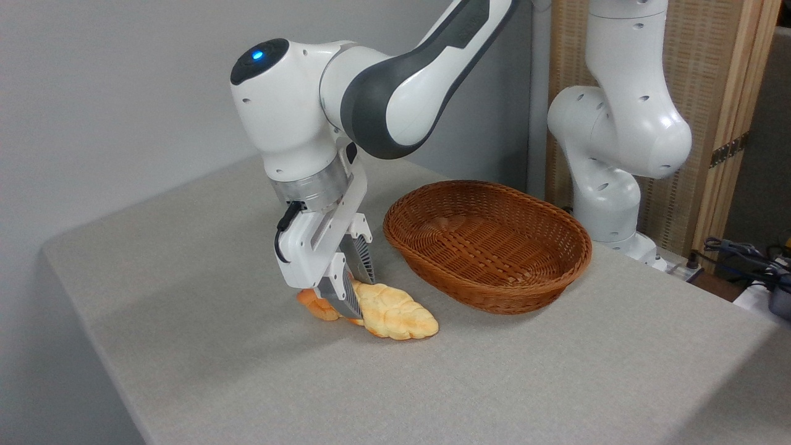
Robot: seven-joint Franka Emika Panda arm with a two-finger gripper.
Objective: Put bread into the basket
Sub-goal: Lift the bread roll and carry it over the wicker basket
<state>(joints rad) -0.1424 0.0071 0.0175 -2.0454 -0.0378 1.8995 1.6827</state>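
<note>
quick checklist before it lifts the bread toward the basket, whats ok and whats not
1. Hand straddles the bread: ok, fingers either side of the loaf near its left half.
2. Grip closed firmly: cannot tell.
3. Bread on the table, not yet lifted: ok.
4. Basket empty and upright: ok.
5. Path from bread to basket clear: ok, nothing between them.
6. Grasp centred: not ok, most of the loaf sticks out to the right.

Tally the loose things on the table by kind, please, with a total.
Bread: 2, lying on the table with the claw down over them
Basket: 1, nothing in it
Total: 3
</note>
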